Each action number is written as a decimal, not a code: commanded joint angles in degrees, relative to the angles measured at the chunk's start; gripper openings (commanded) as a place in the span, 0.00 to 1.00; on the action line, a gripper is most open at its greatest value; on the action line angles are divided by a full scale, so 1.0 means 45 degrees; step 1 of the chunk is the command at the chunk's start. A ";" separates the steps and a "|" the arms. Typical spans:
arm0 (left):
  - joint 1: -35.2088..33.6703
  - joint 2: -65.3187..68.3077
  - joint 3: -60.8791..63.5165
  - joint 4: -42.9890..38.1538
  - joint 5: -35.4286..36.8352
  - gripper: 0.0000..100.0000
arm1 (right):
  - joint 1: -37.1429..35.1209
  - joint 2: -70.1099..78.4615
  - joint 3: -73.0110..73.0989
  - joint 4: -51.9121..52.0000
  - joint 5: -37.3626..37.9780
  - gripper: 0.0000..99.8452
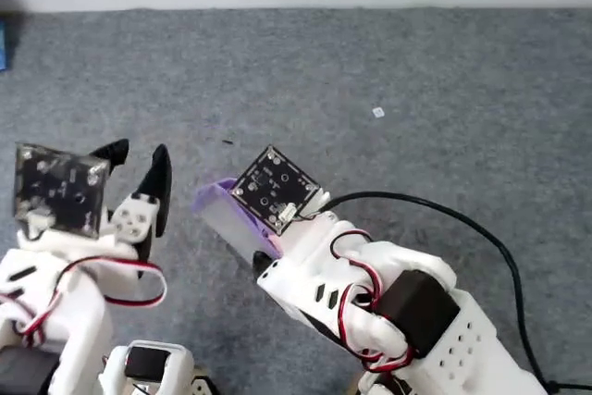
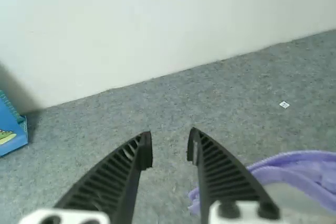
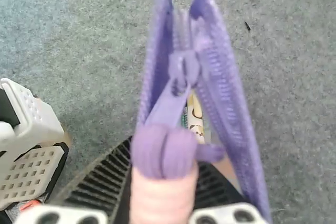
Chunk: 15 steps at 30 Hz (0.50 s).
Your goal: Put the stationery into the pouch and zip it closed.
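Grey surface: your right pincer grasps the purple pouch, zip part open, stationery inside, while your left pincer hangs released just beside it.

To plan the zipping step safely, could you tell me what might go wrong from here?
The stationery shows in the open gap of the pouch by the zip slider, so the zip could snag on it. The left gripper is open and beside the pouch, not holding it, so pulling the zip might drag the pouch along.
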 commanded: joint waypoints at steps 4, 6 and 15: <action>0.1094 0.0176 0.1455 -0.1055 0.0567 0.13 | -0.0049 -0.0088 0.0000 -0.0107 0.0879 0.01; 0.1836 0.0176 0.1768 -0.0996 0.0762 0.13 | -0.0029 -0.0107 0.0000 -0.0440 0.1250 0.01; 0.2891 0.0039 0.1475 0.1387 0.0703 0.12 | 0.3038 -0.0068 -0.0332 -0.2530 0.4571 0.01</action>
